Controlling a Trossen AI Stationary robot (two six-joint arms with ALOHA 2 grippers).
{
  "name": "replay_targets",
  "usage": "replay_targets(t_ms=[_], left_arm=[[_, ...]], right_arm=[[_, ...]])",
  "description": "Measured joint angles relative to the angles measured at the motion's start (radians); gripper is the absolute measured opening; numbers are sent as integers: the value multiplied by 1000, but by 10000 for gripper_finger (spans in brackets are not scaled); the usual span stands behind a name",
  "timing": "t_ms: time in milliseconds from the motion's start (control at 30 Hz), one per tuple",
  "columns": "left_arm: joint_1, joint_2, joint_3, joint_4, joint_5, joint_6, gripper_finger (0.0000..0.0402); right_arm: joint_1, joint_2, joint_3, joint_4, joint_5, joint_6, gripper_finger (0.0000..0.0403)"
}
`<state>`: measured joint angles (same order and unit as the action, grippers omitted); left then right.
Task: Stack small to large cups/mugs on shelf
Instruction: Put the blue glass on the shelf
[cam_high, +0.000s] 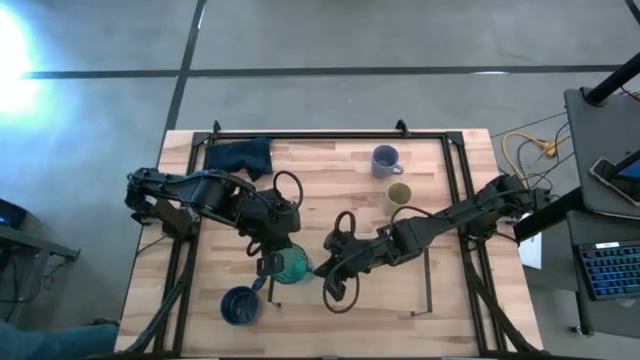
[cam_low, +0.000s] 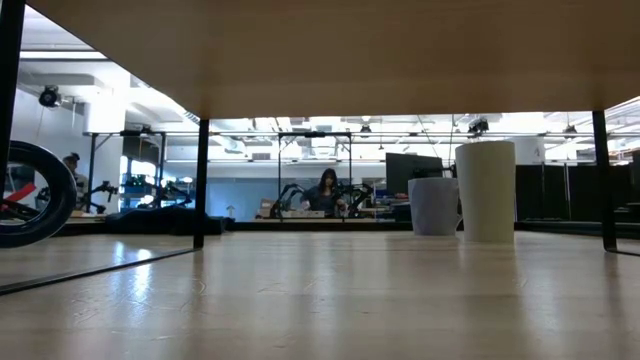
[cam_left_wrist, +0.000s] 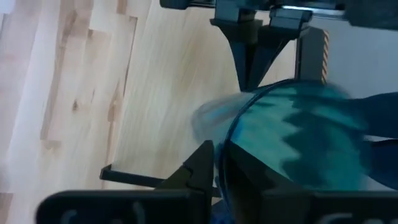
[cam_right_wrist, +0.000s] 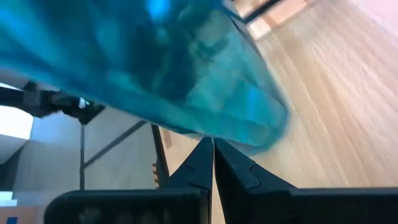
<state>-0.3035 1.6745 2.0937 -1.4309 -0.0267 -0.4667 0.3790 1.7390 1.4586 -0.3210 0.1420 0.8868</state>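
high view: tumbler (cam_high: 290, 265) between grippers

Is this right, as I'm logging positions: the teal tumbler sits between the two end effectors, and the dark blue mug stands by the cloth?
Not quite. The high view shows the dark blue mug at the table's near edge, far from the cloth. The teal tumbler does sit between both end effectors.

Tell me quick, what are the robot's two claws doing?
Left gripper: closed on the teal tumbler's rim.
Right gripper: closed, holding nothing, right beside the tumbler.
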Motion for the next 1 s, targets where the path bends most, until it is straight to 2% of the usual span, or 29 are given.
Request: replay_targets(t_ms=[167, 333, 1000], left_arm=[[0, -1, -3, -6, 11, -1, 72], [0, -1, -1, -6, 20, -2, 96], [0, -20, 0, -25, 21, -25, 101]], right_arm=[[-1, 0, -2, 13, 1, -5, 9], [-4, 0, -2, 13, 1, -8, 9], [-24, -1, -2, 67, -1, -23, 9]])
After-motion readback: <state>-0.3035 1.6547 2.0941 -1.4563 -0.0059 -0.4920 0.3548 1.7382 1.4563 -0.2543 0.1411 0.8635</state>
